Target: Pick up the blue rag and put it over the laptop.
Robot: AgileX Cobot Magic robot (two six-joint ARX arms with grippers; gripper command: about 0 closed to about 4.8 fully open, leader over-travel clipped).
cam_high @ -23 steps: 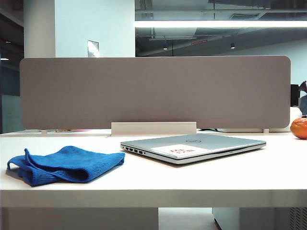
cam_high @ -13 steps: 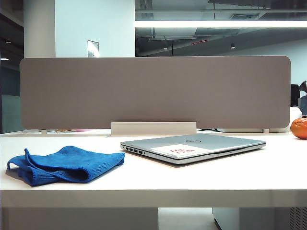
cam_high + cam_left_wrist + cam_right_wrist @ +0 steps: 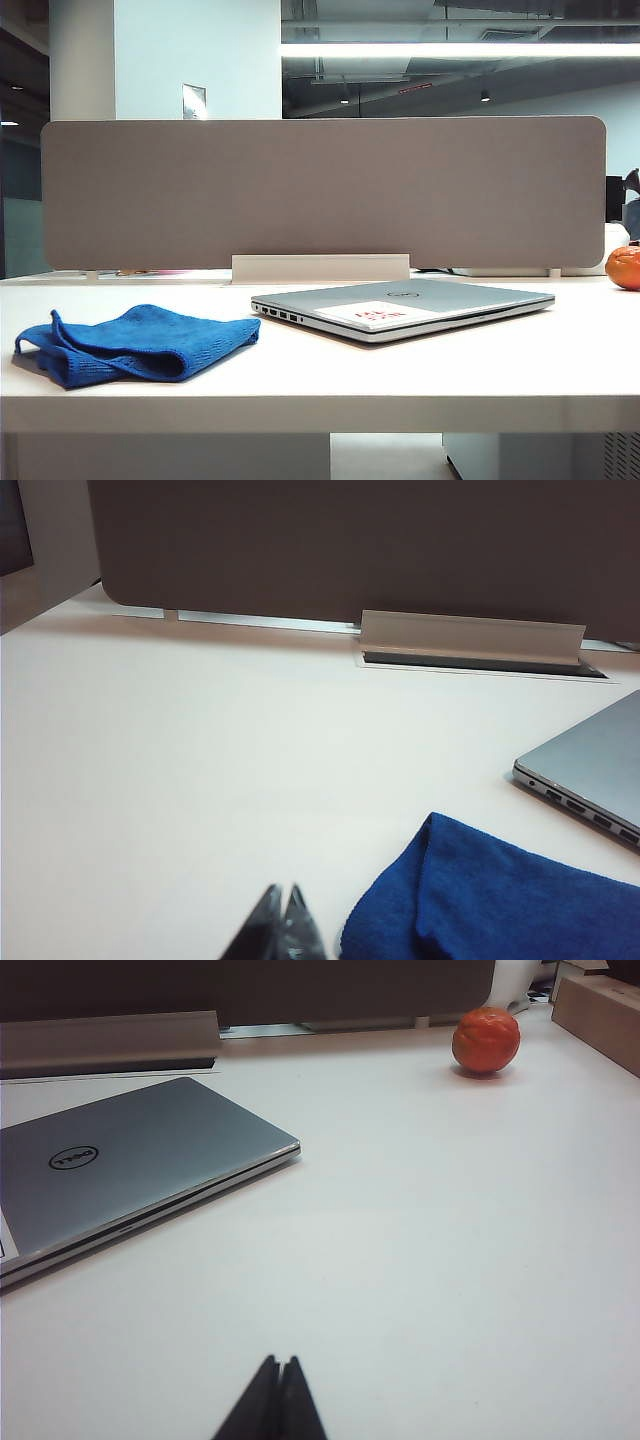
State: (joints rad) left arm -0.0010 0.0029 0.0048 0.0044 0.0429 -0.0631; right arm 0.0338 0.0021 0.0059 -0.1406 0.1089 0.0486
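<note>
The blue rag (image 3: 135,343) lies crumpled on the left of the white table; the left wrist view shows the blue rag (image 3: 500,900) close beside my left gripper (image 3: 284,890). That gripper hovers above the bare table, shut and holding nothing. The closed silver-grey laptop (image 3: 405,305) rests flat at the table's middle, its white sticker facing up. In the right wrist view the laptop (image 3: 120,1165) lies apart from my right gripper (image 3: 280,1361), which is shut and empty over the bare tabletop. Neither gripper appears in the exterior view.
A grey divider panel (image 3: 320,190) stands along the back of the table, with a raised cable flap (image 3: 320,267) at its foot. An orange ball (image 3: 486,1040) sits at the far right, and a brown box (image 3: 600,1015) stands beyond it.
</note>
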